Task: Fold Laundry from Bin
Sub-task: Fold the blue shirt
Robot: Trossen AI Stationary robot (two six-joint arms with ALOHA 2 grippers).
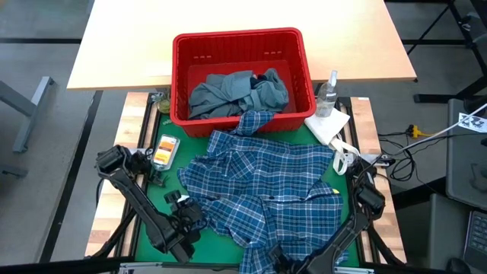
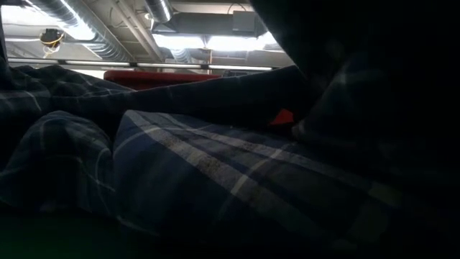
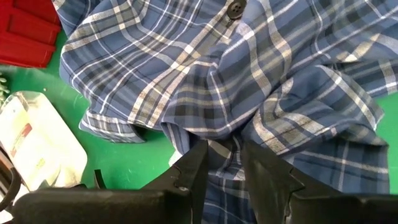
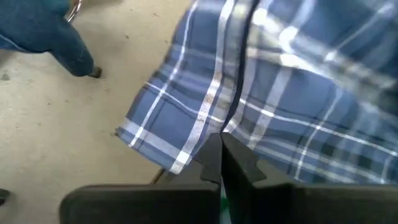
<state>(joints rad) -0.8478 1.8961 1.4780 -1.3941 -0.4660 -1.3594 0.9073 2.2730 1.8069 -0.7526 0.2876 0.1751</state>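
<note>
The blue-white plaid shirt (image 1: 262, 190) lies crumpled across the green mat (image 1: 148, 198), and one end is draped over the near rim of the red bin (image 1: 242, 76). A grey-blue garment (image 1: 228, 93) and a darker one (image 1: 270, 78) lie inside the bin. My left gripper (image 1: 195, 215) is at the shirt's left side, open over its cloth. At the shirt's near edge, by the table's front, my right gripper (image 1: 275, 259) is shut on it. In the low view the shirt (image 2: 215, 173) fills most of the picture. My left gripper's two fingers stand apart at a bunched fold of the shirt (image 3: 222, 150), slanting down from the table's left. How many layers it has cannot be told. The cloth around it lies slack on the mat. My right gripper pinches the shirt at a dark fold line near its near edge (image 4: 226, 127), between its fingertips (image 4: 211, 158). The fingers slant down toward the table's near edge. A corner of the shirt (image 4: 155, 140) spreads beyond them over the floor.
A clear spray bottle (image 1: 329, 93) and a white paper towel (image 1: 327, 125) stand right of the bin. A white-and-orange packet (image 1: 164, 150) lies on the mat at the left. A person's trouser leg (image 4: 50, 31) shows beyond the table's near edge.
</note>
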